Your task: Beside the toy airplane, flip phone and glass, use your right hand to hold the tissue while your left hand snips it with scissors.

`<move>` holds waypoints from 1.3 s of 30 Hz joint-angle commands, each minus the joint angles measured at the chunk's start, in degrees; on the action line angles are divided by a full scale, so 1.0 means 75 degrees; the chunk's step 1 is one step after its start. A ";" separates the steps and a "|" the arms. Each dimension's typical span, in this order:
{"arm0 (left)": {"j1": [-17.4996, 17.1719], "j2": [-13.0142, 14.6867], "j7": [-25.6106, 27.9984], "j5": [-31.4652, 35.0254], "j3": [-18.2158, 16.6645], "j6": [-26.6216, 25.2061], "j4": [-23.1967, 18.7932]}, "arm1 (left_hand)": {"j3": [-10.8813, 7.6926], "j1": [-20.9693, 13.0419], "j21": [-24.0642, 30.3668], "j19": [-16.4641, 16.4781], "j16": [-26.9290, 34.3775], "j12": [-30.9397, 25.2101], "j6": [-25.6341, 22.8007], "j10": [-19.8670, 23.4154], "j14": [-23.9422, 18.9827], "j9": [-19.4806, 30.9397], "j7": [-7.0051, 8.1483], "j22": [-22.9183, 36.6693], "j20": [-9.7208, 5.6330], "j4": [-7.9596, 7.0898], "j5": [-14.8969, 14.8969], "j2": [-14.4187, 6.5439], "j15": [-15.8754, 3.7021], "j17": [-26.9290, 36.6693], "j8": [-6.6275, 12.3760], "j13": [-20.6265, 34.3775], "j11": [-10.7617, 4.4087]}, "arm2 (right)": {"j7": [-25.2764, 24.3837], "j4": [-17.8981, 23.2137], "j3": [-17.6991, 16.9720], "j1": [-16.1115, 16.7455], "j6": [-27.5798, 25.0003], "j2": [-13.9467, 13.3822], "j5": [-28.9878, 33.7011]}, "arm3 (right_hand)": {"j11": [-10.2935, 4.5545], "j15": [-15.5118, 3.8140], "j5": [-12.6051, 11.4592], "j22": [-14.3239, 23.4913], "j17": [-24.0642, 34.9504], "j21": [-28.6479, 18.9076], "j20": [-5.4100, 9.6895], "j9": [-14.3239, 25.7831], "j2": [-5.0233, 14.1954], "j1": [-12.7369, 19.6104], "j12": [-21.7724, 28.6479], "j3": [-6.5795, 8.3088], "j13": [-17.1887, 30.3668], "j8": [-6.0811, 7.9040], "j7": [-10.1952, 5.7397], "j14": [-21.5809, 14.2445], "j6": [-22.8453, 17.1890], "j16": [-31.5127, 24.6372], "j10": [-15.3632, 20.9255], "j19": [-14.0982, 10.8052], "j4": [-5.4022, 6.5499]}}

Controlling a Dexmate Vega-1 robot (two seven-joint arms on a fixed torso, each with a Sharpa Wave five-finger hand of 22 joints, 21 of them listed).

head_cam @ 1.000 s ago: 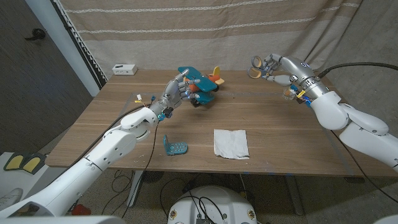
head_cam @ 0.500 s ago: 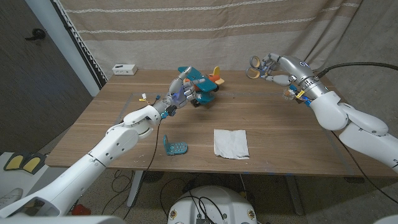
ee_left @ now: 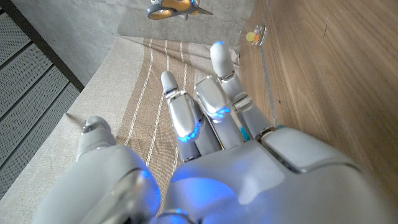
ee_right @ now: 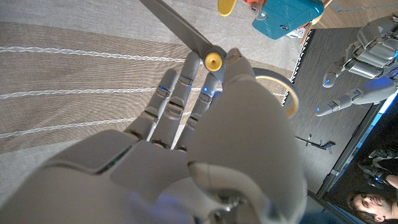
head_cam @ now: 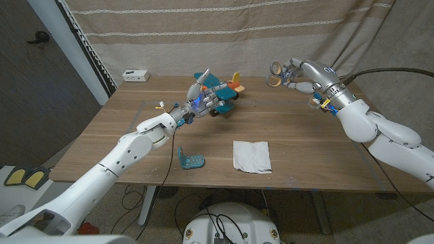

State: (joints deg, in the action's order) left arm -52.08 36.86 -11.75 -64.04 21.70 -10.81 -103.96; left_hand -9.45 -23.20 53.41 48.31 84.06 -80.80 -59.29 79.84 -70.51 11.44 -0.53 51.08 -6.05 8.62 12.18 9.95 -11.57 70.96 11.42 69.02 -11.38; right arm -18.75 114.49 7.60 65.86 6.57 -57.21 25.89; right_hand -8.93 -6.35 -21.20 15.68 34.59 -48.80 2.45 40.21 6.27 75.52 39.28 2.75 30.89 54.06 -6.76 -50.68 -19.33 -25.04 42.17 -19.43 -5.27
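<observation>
One tissue [head_cam: 251, 155], one phone [head_cam: 190, 159], one airplane [head_cam: 218, 91], one pair of scissors [head_cam: 277, 73], one white box [head_cam: 135, 75], two hands: left [head_cam: 201, 99], right [head_cam: 297, 73]

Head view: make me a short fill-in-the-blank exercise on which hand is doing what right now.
1. The scissors are gripped by the robot's ____ hand.
2. Next to the toy airplane is the robot's ____ hand.
3. The tissue lies untouched on the ____, with the flip phone beside it.
Missing words: right; left; table.
</observation>
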 commanded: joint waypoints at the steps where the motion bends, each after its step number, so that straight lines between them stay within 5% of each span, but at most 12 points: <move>1: 0.0400 -0.0132 -0.0961 -0.0785 0.0137 -0.0688 0.0475 | -0.0054 -0.0272 -0.0006 0.0008 0.0143 -0.0076 -0.0142 -0.0168 0.0095 0.0011 -0.0102 -0.0030 -0.0694 0.0093 0.0056 -0.0094 0.0007 0.0007 -0.0017 0.0000 -0.0045 | -0.0198 -0.0086 0.0124 -0.0126 0.0148 0.0043 0.0368 | -0.0401 -0.1006 -0.0046 0.0000 0.0022 -0.0074 0.0768 0.0021 0.0460 0.0557 0.0031 0.0132 0.1402 0.0051 -0.0044 -0.0110 -0.0011 0.0023 0.0463 0.0034 0.0002; 20: 0.0513 -0.0067 -0.0988 -0.1141 0.0077 -0.1316 0.0584 | -0.0508 -0.1261 -0.0028 -0.0108 0.0502 -0.0088 -0.0335 -0.0347 0.0509 0.0374 -0.0164 -0.0222 -0.0574 0.0171 -0.0123 -0.0365 0.0007 -0.0022 0.0181 -0.0168 -0.0035 | -0.0390 -0.0001 0.0049 -0.0014 0.0321 0.0091 0.0522 | -0.0398 -0.1005 -0.0042 -0.0071 0.0043 -0.0208 0.0801 -0.0020 0.0462 0.0533 0.0038 0.0117 0.1407 0.0075 -0.0062 -0.0132 -0.0017 0.0057 0.0489 0.0079 0.0012; 25: 0.0569 -0.0043 -0.1086 -0.1244 0.0083 -0.1494 0.0641 | -0.0793 -0.1811 -0.0012 -0.0149 0.0568 -0.0075 -0.0149 -0.0445 0.0609 0.0695 -0.0232 -0.0296 -0.0566 0.0207 -0.0144 -0.0413 0.0007 -0.0030 0.0255 -0.0219 -0.0023 | -0.0440 0.0057 -0.0015 0.0049 0.0346 0.0107 0.0582 | -0.0403 -0.1006 -0.0041 -0.0095 0.0050 -0.0254 0.0799 -0.0005 0.0461 0.0536 0.0038 0.0115 0.1403 0.0094 -0.0066 -0.0139 0.0002 0.0070 0.0489 0.0093 0.0008; 39: 0.0948 -0.0016 -0.1587 -0.1138 0.0306 -0.1841 0.0851 | -0.0475 -0.1237 0.0092 -0.0110 0.0659 -0.0171 0.0130 -0.0521 0.0520 0.1419 -0.0316 -0.0420 -0.0585 -0.0077 -0.0251 0.0040 0.0020 -0.0032 0.0407 -0.0166 -0.0039 | -0.0556 0.0031 -0.0063 0.0059 0.0608 0.0222 0.0658 | -0.0400 -0.1006 -0.0050 -0.0150 0.0071 -0.0351 0.0807 -0.0030 0.0459 0.0548 0.0016 0.0120 0.1403 0.0115 -0.0050 -0.0158 0.0000 0.0092 0.0485 0.0129 -0.0002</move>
State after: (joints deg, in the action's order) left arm -47.25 36.40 -19.89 -73.44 22.49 -22.75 -98.99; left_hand -13.64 -33.98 53.85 47.35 88.59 -81.61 -58.59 77.67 -66.01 21.20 -1.61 48.10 -5.74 8.37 10.57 10.16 -11.46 70.54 14.64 67.25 -10.62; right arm -22.20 114.85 7.39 66.27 9.88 -56.19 30.26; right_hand -8.93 -6.25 -21.21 14.62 34.92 -50.98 2.35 39.85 6.27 75.53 39.17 2.75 31.17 54.72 -6.76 -50.78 -19.33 -24.60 42.18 -18.72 -5.27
